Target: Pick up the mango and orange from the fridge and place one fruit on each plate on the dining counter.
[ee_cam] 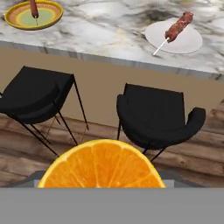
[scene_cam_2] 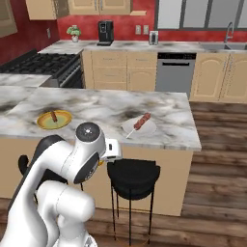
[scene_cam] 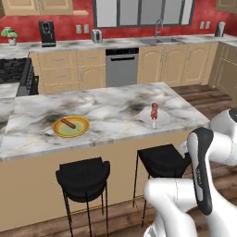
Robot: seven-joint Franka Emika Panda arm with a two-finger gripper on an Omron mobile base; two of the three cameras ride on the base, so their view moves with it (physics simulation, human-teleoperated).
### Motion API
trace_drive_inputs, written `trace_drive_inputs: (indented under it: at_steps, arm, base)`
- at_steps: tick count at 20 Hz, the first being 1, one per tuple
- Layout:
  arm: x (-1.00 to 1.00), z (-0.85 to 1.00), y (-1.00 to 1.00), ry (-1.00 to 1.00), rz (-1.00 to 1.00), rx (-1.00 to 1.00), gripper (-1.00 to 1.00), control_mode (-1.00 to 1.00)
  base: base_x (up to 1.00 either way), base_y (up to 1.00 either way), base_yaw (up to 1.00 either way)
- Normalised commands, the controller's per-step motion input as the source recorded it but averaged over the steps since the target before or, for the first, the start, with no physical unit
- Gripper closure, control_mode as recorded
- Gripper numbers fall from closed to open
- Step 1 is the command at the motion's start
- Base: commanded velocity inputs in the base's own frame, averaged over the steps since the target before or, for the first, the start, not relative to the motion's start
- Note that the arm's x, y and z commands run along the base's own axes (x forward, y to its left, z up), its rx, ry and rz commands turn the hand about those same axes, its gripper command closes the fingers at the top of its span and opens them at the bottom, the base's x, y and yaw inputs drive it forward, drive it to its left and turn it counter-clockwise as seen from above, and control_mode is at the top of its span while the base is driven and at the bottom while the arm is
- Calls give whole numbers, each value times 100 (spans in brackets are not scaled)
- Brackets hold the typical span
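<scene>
Hand view puts the orange [ee_cam: 101, 164] right at the bottom, between my fingertips, its cut face with pale segment lines turned to the camera; my gripper [ee_cam: 101, 179] is closed on it at a middling width. The fingers themselves are hidden behind the fruit.

Everything that follows I place from the dining counter [scene_cam: 106, 109]. Its top is white-grey marble with dark smoky veins, smooth and flat, on a tan base. I hold the orange below and in front of its near edge, over the two black stools [ee_cam: 155, 116]. The white plate [ee_cam: 186, 41] lies ahead and a little to the right of the fruit, near the counter's front edge; it is round and plain, and carries a red meat skewer [ee_cam: 177, 26] whose stick points back toward me, slanting across the plate. The yellow plate [ee_cam: 33, 14] with its sausage [ee_cam: 33, 6] sits well off to the left on the same top.

I judge the white plate the nearer target: lift above the counter edge, then go forward and right, setting down clear of the skewer. No mango is on either plate yet.
</scene>
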Motion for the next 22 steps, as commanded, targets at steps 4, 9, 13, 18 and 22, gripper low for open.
trace_drive_inputs:
  at_steps: [4,9,13,18,22]
  arm:
    - [0,0,0,0,0,0,100,100]
    - [0,0,0,0,0,0,100,100]
    - [0,3,10,0,7,-5,100,-100]
    - [0,0,43,5,34,-24,100,-100]
    - [9,5,15,3,38,-15,100,-100]
  base:
    - [68,2,13]
    - [33,4,7]
    - [0,0,1]
    - [0,0,0]
    - [0,0,0]
